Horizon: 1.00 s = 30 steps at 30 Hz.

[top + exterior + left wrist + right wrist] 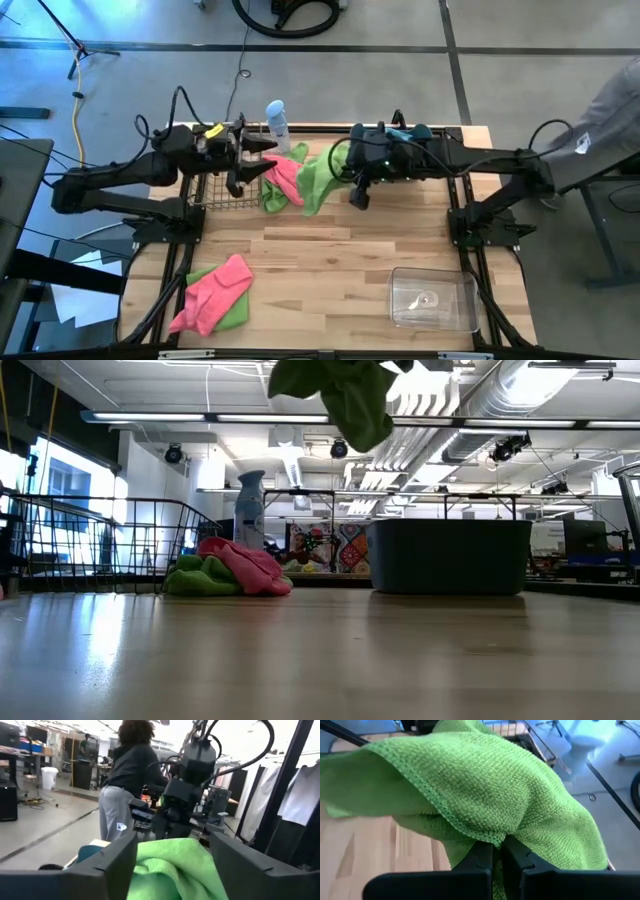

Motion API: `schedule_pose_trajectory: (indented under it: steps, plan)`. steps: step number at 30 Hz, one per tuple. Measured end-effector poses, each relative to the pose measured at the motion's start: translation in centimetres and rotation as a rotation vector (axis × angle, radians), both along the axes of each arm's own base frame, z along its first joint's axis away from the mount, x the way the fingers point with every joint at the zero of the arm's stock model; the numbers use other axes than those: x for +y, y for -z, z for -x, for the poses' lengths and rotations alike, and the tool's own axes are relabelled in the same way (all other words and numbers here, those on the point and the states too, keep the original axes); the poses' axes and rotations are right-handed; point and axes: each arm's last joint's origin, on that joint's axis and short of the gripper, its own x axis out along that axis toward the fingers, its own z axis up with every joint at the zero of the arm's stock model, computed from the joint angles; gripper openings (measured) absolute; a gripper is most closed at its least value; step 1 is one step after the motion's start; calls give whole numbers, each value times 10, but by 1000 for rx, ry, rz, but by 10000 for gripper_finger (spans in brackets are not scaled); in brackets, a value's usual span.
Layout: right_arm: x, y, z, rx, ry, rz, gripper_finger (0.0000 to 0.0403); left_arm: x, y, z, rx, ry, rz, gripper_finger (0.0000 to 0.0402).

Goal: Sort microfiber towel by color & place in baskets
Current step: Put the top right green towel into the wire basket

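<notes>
A lime green towel hangs in the air from my right gripper, which is shut on it above the table's middle; in the low view its lower end dangles well above the wood. My left gripper is open beside the black wire basket, and green cloth shows beyond its fingers. A pink towel lies on a green one beside the basket. A second pink-and-green pile lies near the front left. The grey-blue tub sits under the right arm. The clear box stands front right. My left gripper has nothing between its spread fingers; the green towel is still beyond their tips. My right gripper pinches the green towel between its two shut fingers at a bunched part of the cloth. The towel is lifted clear of the table and drapes slack over and below the fingers.
A white-and-blue spray bottle stands at the far edge behind the pink towel. A person stands beyond the table on the right. Bare wood lies between the front-left pile and the clear box.
</notes>
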Motion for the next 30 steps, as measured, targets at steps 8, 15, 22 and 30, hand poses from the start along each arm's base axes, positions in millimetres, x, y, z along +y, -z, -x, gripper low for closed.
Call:
schedule_pose_trajectory:
  steps: [8,15,22,30]
  plan:
    - [1,-8,-9,-9,-98,53,0,-1,3,-29,62,27,12,290]
    - [7,-8,-10,1,-175,114,0,2,19,-57,123,55,58,292]
    - [10,-12,-12,-46,-262,119,0,2,30,-73,142,138,125,292]
    - [11,-15,-14,-79,-339,171,0,2,40,-87,164,213,198,292]
